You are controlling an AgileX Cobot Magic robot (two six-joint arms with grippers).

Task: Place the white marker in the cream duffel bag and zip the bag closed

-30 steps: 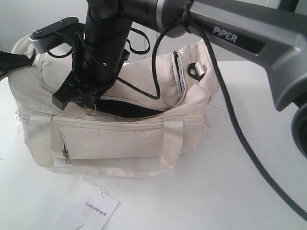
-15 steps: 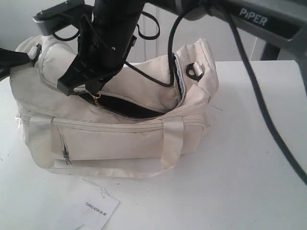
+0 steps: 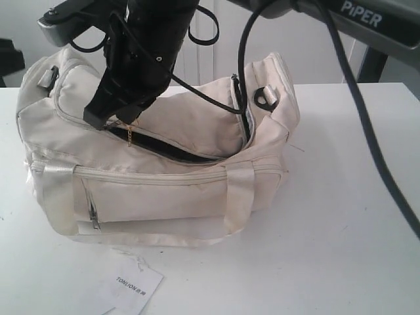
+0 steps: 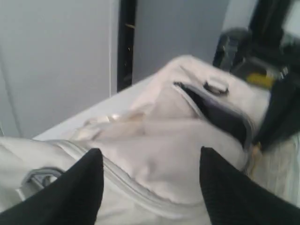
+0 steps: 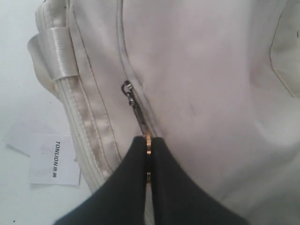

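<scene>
The large, soft cream fabric duffel bag (image 3: 170, 190) (image 4: 178, 159) (image 5: 197, 70) sat on the white tabletop (image 3: 341, 230), its top zip partly undone so that a dark lining showed in the gap. The right hand (image 3: 121, 117) (image 5: 148, 143) stood over the left part of that opening, its two black fingers pressed together on the small gold-coloured metal zip pull (image 3: 128, 134) (image 5: 136, 105), which ran from them down to the zip line. The white marker could not be made out in any view. On the grey upper link of the right arm (image 3: 361, 14) the word "PiPER" read in white letters, and a white paper tag (image 3: 131, 283) (image 5: 54, 159) printed "TONLION" lay flat on the tabletop just in front of the bag. The right arm reached across from the right side, above the bag, with its black wrist tilted down and leftward towards the zip and dark cables looping beside it. The left hand (image 4: 150, 152) was at the bag's left end with its two black fingers spread wide and nothing between them; that view was blurred, so it perhaps hovered just above the fabric rather than touching it. A black strap ring (image 3: 266, 97) (image 4: 214, 87) sat on the bag's far right end.
</scene>
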